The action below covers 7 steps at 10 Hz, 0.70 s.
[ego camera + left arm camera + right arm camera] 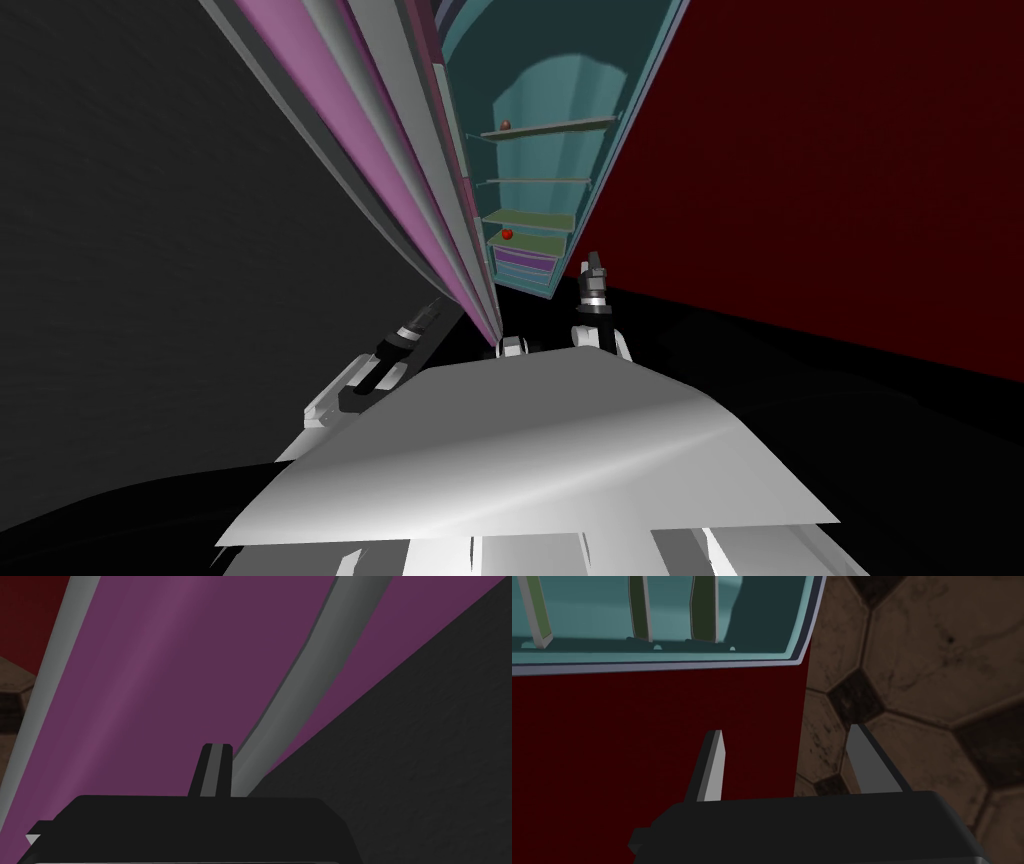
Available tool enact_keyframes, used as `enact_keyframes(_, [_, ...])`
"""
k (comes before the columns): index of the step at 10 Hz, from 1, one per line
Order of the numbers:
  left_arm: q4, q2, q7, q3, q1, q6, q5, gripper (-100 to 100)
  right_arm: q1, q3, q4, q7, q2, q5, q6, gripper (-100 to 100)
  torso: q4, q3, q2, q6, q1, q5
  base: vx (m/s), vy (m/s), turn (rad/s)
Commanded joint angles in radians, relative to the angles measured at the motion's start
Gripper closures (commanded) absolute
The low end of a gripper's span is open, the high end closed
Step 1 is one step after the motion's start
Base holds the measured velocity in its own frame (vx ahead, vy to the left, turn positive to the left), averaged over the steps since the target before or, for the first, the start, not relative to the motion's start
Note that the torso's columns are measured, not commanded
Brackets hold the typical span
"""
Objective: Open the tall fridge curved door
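Teal open fridge (560, 90) holds two small balls (507, 234), perhaps fruit, on shelves (545, 128).

Right gripper (787, 731), fingers spread apart, before a dark red surface (637, 726) meeting a brown hexagon-tiled floor (922, 651); beyond, a teal fridge interior (762, 616) with green-edged shelves (704, 606)
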Motion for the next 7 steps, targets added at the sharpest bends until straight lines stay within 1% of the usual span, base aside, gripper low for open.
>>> enact_keyframes(1, [0.0,0.0,0.0,0.0,0.0,0.0,0.0,100,0.0,0.0,0.0,0.0,0.0,0.0,0.0,0,0.0,0.0,0.0,0.0,0.003,0.001,0.0,0.0,0.0])
enact_keyframes(3, [0.0,0.0,0.0,0.0,0.0,0.0,0.0,100,0.0,0.0,0.0,0.0,0.0,0.0,0.0,0,0.0,0.0,0.0,0.0,0.005,0.002,0.0,0.0,0.0])
enact_keyframes(4, [-0.008,0.008,0.002,-0.01,0.004,-0.014,-0.003,100,0.0,0.0,0.0,0.0,0.0,0.0,0.0,0,0.0,0.0,0.0,0.0,0.005,0.002,-0.003,0.075,0.015])
enact_keyframes(5, [-0.008,0.008,0.002,-0.01,0.004,-0.014,-0.003,100,0.0,0.0,0.0,0.0,0.0,0.0,0.0,0,0.0,0.0,0.0,0.0,0.008,0.002,-0.004,0.147,0.015])
enact_keyframes(6, [-0.015,0.016,0.003,-0.02,0.007,-0.028,-0.006,100,0.0,0.0,0.0,0.0,0.0,0.0,0.0,0,0.0,0.0,0.0,0.0,0.01,0.003,-0.008,0.237,-0.011])
enact_keyframes(7, [-0.015,0.016,0.003,-0.02,0.007,-0.028,-0.006,100,0.0,0.0,0.0,0.0,-0.001,0.0,0.0,0,0.0,0.0,0.001,0.0,0.012,0.004,-0.016,0.222,-0.068])
